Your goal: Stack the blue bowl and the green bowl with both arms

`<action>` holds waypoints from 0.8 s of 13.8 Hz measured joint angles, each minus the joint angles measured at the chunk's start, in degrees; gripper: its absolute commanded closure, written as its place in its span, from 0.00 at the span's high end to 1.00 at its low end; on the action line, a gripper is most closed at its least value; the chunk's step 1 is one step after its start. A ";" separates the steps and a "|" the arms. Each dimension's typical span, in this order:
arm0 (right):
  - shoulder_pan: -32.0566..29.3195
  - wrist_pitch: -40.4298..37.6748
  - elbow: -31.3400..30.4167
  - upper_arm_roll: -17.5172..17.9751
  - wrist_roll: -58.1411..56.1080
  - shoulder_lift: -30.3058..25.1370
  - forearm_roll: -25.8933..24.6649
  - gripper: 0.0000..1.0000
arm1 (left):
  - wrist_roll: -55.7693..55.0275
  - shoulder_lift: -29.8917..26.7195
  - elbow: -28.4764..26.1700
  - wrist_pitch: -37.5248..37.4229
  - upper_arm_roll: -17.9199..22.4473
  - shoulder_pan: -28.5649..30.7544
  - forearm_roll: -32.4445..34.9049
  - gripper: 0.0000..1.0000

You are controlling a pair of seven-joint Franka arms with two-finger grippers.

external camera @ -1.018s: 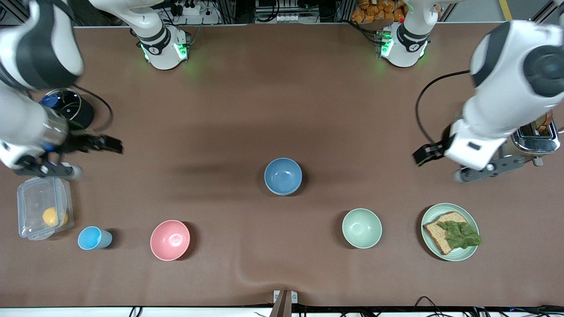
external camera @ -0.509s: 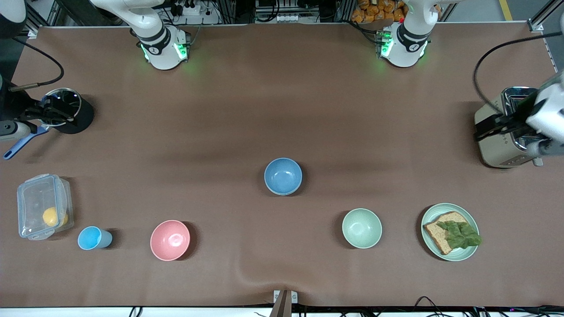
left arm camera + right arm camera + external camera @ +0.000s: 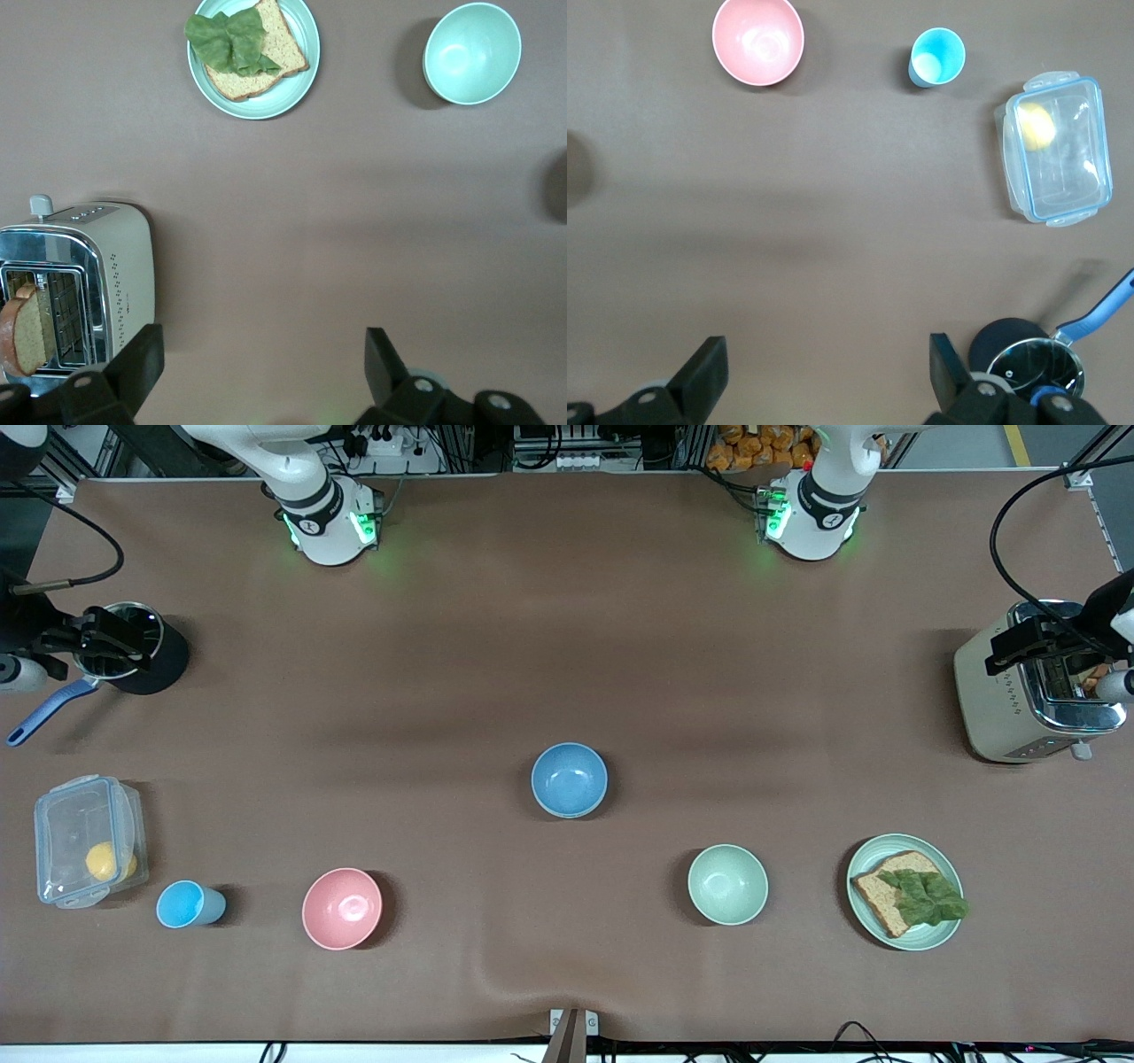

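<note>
Two bowls concern me: the green bowl (image 3: 727, 884) sits upright near the table's front edge, toward the left arm's end beside a plate (image 3: 904, 892) of bread and lettuce, and the blue bowl (image 3: 569, 779) stands apart from it, farther back at mid-table. I read the left gripper (image 3: 1019, 642) released and empty, over the toaster (image 3: 1032, 691) at its end edge. I read the right gripper (image 3: 93, 640) likewise spread and empty, over the black pot (image 3: 146, 648) at its end edge.

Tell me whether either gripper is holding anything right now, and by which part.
Nothing is held. The left gripper is open over the cream toaster; the right gripper is open over the black pot.
</note>
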 measured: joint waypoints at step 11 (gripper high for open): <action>0.00 -0.75 0.00 0.06 2.09 -0.70 0.00 1.00 | 1.80 -1.43 -0.74 -1.65 0.45 0.00 0.00 1.00</action>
